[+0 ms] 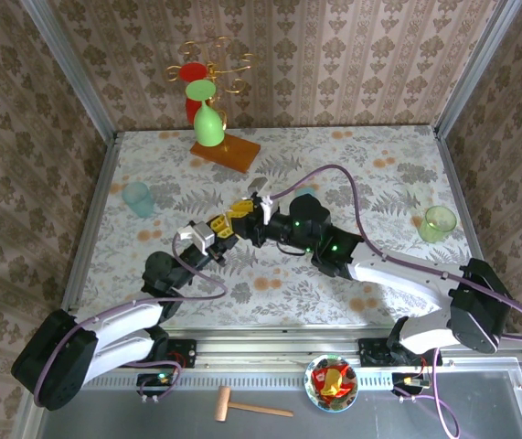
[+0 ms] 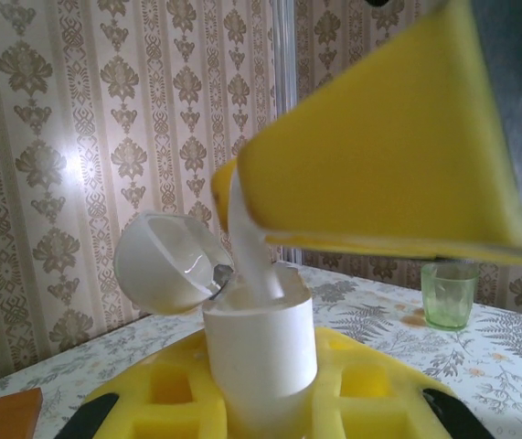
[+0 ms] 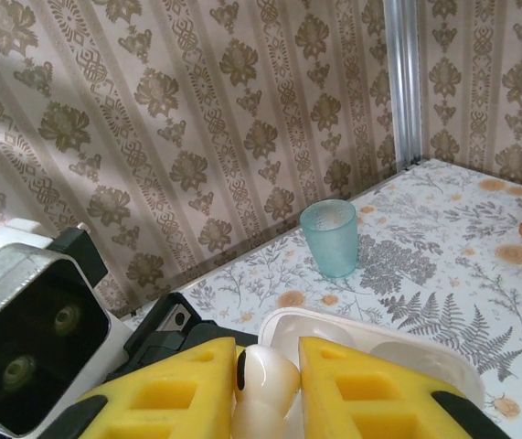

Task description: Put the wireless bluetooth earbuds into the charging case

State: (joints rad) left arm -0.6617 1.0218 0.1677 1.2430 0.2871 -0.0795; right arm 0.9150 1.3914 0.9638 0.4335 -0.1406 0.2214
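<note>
A white charging case (image 2: 261, 352) stands upright with my left gripper (image 2: 261, 407) shut on its body, yellow fingers on either side. Its rounded lid (image 2: 165, 261) is swung open to the left. My right gripper (image 3: 268, 366) is shut on a white earbud (image 3: 265, 389), directly over the case's open mouth (image 3: 379, 334). In the left wrist view the earbud's stem (image 2: 251, 251) reaches down from the right gripper's yellow finger (image 2: 379, 155) into the case. From above, both grippers meet mid-table: left gripper (image 1: 218, 225), right gripper (image 1: 242, 209).
A pale blue cup (image 1: 137, 198) (image 3: 331, 238) stands at the left, a green cup (image 1: 438, 223) (image 2: 450, 293) at the right. An orange stand (image 1: 225, 149) with green and red glasses is at the back. A bowl (image 1: 331, 383) and a hammer (image 1: 251, 406) lie near the arm bases.
</note>
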